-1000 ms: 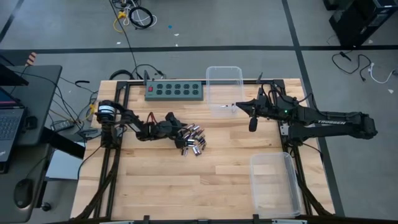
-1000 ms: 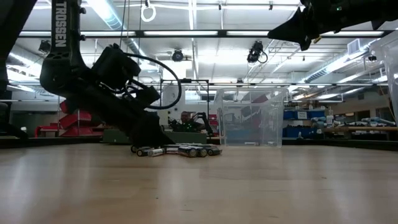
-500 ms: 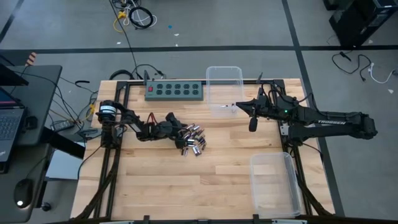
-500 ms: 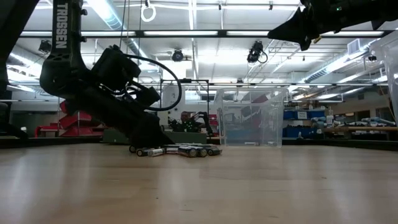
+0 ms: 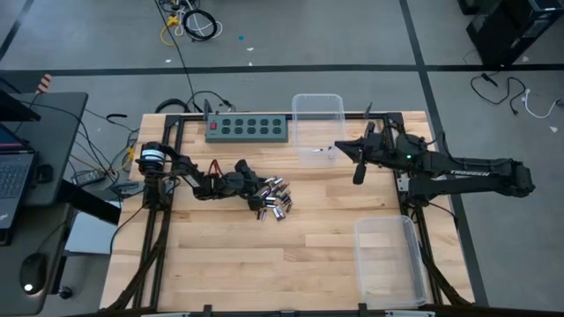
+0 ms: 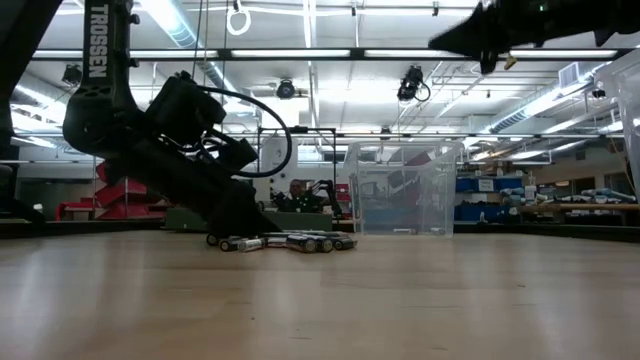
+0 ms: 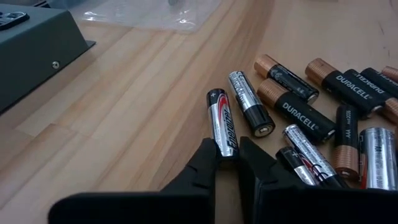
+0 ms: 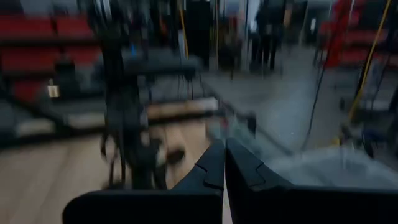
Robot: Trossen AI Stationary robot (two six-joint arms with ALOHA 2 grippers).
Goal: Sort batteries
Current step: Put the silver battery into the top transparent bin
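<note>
Left wrist view: the left gripper (image 7: 227, 155) is pinching one silver battery (image 7: 221, 122) by its end, fingers (image 7: 202, 165) closing on either side of it.
Batteries: the pile (image 5: 271, 195) is lying loose on the wooden surface (image 5: 291, 255), left of centre, silver and black-and-copper cells together.
Left arm: it is reaching low from the surface's left edge, gripper at the pile's left side.
Right gripper (image 5: 338, 148): it is hanging in the air over the rim of the far bin (image 5: 317, 123), fingers pressed together, holding nothing.
Near bin (image 5: 388, 261): it is sitting at the surface's right front.
Power strip (image 5: 247, 129): it is lying along the far edge, left of the far bin.
</note>
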